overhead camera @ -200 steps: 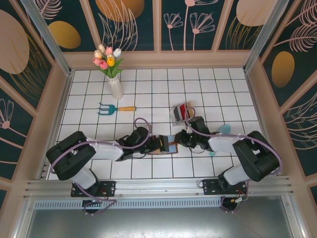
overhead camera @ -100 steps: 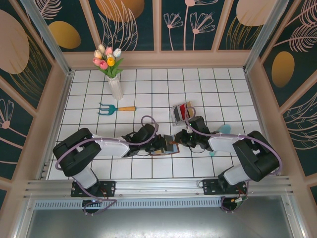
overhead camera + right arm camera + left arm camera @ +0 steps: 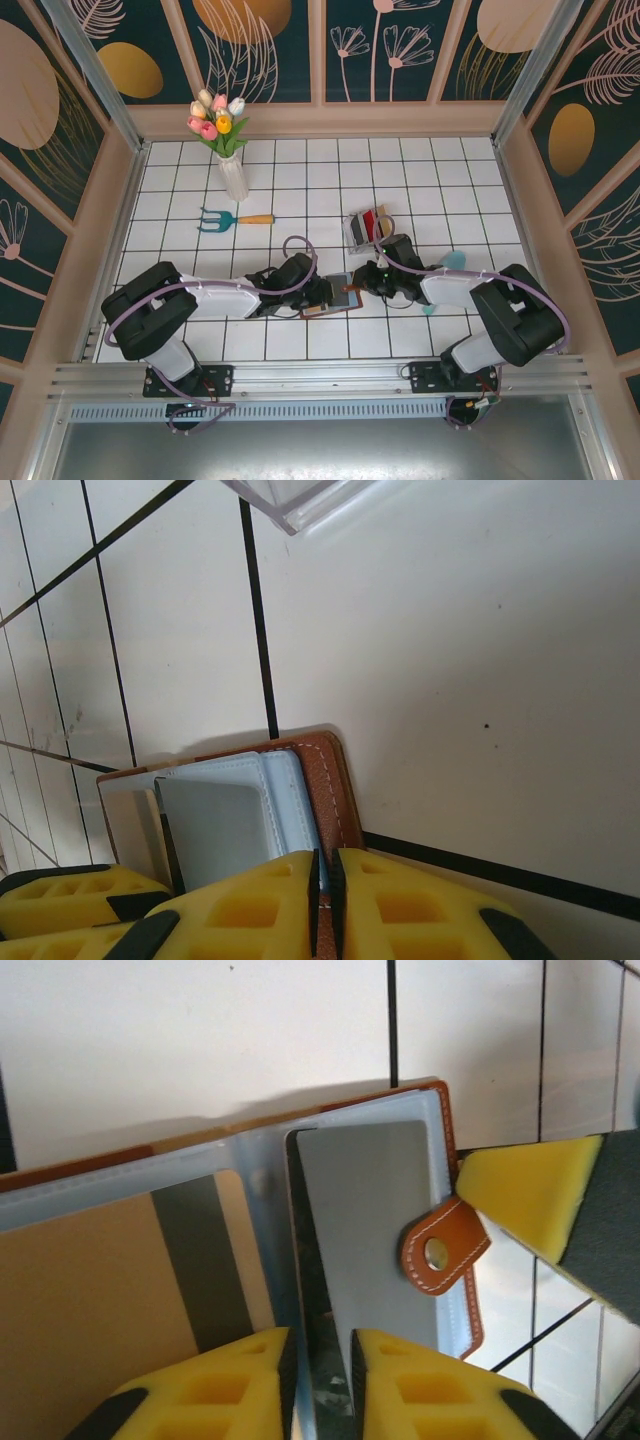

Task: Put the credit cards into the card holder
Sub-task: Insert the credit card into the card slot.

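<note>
Slid the left end effector (image 3: 322, 294) toward 3 o'clock over the last second, bringing it hard up against the card holder (image 3: 340, 297). Lying open and flat on the near middle of the worktop (image 3: 290, 340), brown cover down and clear sleeves up, ready for loading. Pinned at its 3 o'clock edge by the right end effector (image 3: 363, 287), pressed together on the leather rim beside the snap tab (image 3: 440, 1250), presumably to stop any sliding while a card goes in. Seated most of the way into the right-hand sleeve, a grey-blue card (image 3: 370, 1220), with its near edge in the narrow gap between the left pads (image 3: 225, 1380), parted a little; cannot tell whether gripping or letting go. Tucked into the left-hand sleeve, a tan card (image 3: 90, 1300). Farther out toward 1 o'clock, standing in a clear rack (image 3: 358, 237), red and black cards (image 3: 375, 220), probably awaiting their turn. Beyond, toward 11 o'clock, a garden fork (image 3: 235, 218) and a vase of tulips (image 3: 232, 175), well apart from the work.
</note>
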`<state>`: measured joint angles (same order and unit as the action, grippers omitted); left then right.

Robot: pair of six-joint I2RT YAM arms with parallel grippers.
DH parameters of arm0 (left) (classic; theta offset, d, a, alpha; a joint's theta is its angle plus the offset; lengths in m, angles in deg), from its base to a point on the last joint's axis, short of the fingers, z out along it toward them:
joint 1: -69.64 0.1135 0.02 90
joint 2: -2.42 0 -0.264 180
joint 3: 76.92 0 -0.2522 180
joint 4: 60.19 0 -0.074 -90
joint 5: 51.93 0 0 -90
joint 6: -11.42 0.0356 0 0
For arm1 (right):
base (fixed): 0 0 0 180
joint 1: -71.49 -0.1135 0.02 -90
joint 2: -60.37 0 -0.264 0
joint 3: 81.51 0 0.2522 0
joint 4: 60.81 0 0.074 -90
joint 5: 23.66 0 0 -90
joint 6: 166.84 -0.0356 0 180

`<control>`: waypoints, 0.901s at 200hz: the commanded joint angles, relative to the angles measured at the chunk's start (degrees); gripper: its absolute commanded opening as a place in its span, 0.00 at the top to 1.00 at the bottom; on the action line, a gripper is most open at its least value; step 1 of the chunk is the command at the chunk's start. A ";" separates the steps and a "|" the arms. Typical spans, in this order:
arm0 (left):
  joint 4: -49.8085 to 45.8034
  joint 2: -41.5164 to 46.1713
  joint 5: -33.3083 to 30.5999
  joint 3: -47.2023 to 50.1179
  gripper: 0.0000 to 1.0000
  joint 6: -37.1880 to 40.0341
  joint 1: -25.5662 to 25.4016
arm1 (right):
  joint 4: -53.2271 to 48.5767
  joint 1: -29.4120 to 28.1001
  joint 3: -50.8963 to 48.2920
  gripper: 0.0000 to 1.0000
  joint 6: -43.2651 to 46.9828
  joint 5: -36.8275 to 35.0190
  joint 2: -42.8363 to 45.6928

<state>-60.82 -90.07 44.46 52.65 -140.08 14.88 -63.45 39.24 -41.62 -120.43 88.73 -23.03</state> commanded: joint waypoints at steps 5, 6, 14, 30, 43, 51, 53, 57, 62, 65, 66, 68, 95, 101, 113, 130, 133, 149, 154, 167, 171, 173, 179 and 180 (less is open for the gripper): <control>-2.73 1.34 -1.30 -0.51 0.84 1.20 -0.33 | -6.05 -0.53 -0.29 0.84 0.88 -1.74 -0.10; -2.70 1.34 -1.30 -0.51 0.84 1.20 -0.32 | -6.08 -0.53 -0.25 0.84 0.88 -1.74 -0.10; -2.60 1.12 -1.06 -0.65 0.89 1.21 -0.32 | -6.05 -0.50 -0.29 0.84 0.97 -1.66 -0.07; -1.36 0.29 -0.10 -0.90 0.91 1.21 -0.31 | -5.92 -0.50 -0.21 0.84 1.14 -1.24 -0.29; -0.92 -1.08 0.49 -1.67 0.90 1.20 -0.31 | -5.58 -0.53 -0.17 0.84 1.00 -0.88 -0.63; -1.20 -2.02 0.74 -2.26 0.90 1.16 -0.33 | -5.44 -0.53 -0.07 0.84 0.90 -0.71 -0.93; -1.29 -2.24 0.73 -2.40 0.90 1.19 -0.34 | -5.47 -0.53 -0.05 0.84 0.89 -0.69 -0.91; -1.39 -2.69 0.73 -2.69 0.90 1.20 -0.34 | -5.36 -0.56 -0.11 0.84 0.81 -0.68 -1.01; -1.48 -3.27 0.89 -2.88 0.90 1.16 -0.37 | -5.27 -0.61 -0.19 0.84 0.71 -0.68 -1.13; -1.50 -3.56 1.02 -3.01 0.90 1.15 -0.29 | -5.23 -0.62 -0.20 0.84 0.63 -0.60 -1.15; -1.51 -3.70 1.09 -3.08 0.90 1.13 -0.28 | -5.23 -0.62 -0.20 0.84 0.63 -0.60 -1.15; -1.39 -3.85 1.21 -3.13 0.90 1.16 -0.37 | -5.17 -0.62 -0.20 0.84 0.58 -0.60 -1.17; -0.30 -5.36 2.87 -3.73 0.90 1.20 -0.40 | -4.48 -0.91 -0.21 0.83 0.15 -0.33 -1.49; -0.38 -5.34 2.92 -3.78 0.90 1.20 -0.41 | -4.43 -0.89 -0.20 0.83 0.09 -0.12 -1.49; -0.10 -5.05 2.84 -3.60 0.89 1.50 -0.39 | -4.18 -1.02 -0.24 0.83 0.00 -0.06 -1.46; -0.48 -4.21 2.15 -3.33 0.87 1.90 -0.38 | -5.08 -0.97 -0.03 0.83 0.05 -1.01 -1.04; -0.85 -4.01 1.76 -3.26 0.86 1.88 -0.42 | -5.32 -0.97 -0.03 0.83 0.06 -1.25 -0.86; -3.46 -2.35 -0.88 -2.65 0.85 2.06 -0.37 | -8.19 -0.97 0.80 0.82 0.34 -5.08 0.97; -4.66 -1.73 -2.05 -2.41 0.84 2.16 -0.36 | -8.92 -0.90 1.00 0.82 0.57 -6.03 1.68; -7.42 0.11 -4.73 -1.41 0.83 2.14 -0.42 | -11.44 -0.67 1.91 0.81 1.46 -8.60 3.14; -7.85 0.70 -5.44 -1.01 0.82 2.14 -0.38 | -12.42 -0.62 2.31 0.81 1.76 -9.70 3.55; -8.16 0.96 -5.80 -0.79 0.82 2.10 -0.40 | -12.91 -0.62 2.56 0.81 2.02 -10.15 3.73; -8.99 1.83 -6.77 -0.16 0.81 1.99 -0.38 | -14.93 -0.61 3.35 0.81 2.63 -11.93 4.22; -9.12 1.94 -7.02 -0.07 0.81 1.95 -0.41 | -14.93 -0.61 3.35 0.81 2.63 -11.93 4.22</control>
<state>-63.10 -91.73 43.45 50.14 -138.98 14.75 -68.22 38.72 -40.53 -120.19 85.00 -21.04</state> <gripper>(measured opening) 0.179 0.192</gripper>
